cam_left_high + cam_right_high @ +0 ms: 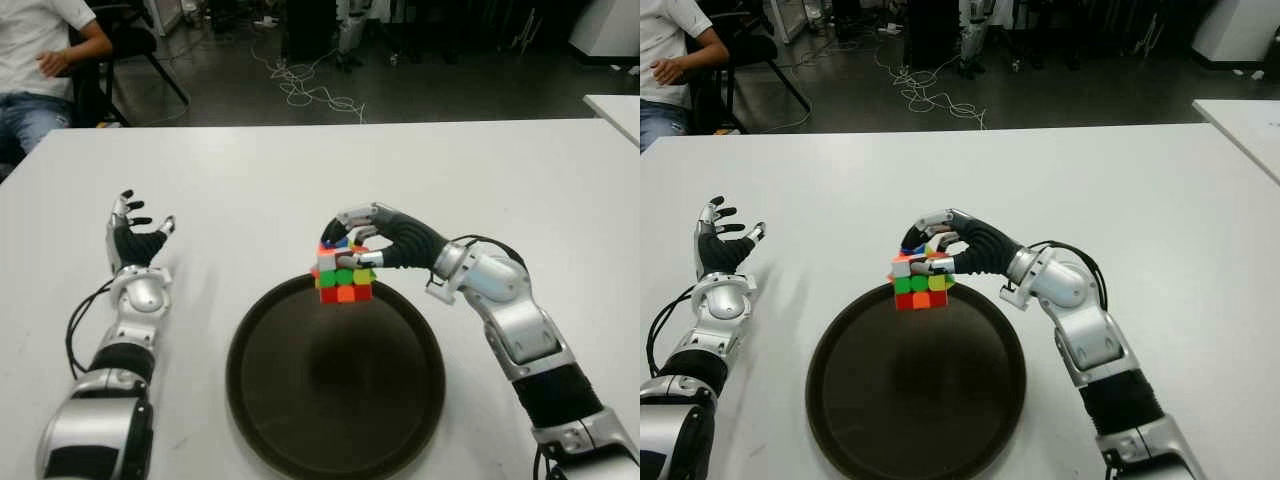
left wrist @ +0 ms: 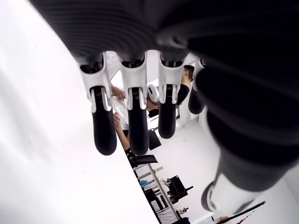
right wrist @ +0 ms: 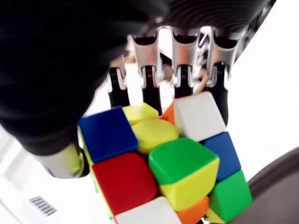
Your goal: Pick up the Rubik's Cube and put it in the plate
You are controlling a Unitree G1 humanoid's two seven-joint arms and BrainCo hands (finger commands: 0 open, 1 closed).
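Observation:
My right hand [image 1: 352, 248] is shut on the Rubik's Cube [image 1: 343, 274], holding it just above the far rim of the round dark plate [image 1: 335, 378]. Fingers wrap the cube's top and far side, the thumb presses its near face. In the right wrist view the cube [image 3: 163, 165] fills the palm, with the plate's rim [image 3: 275, 184] at the corner. My left hand [image 1: 135, 235] shows to the left of the plate over the white table [image 1: 300, 180], fingers spread and holding nothing.
A seated person [image 1: 40, 60] and a chair are beyond the table's far left corner. Cables [image 1: 305, 85] lie on the floor behind. A second white table's corner [image 1: 615, 110] shows at the right.

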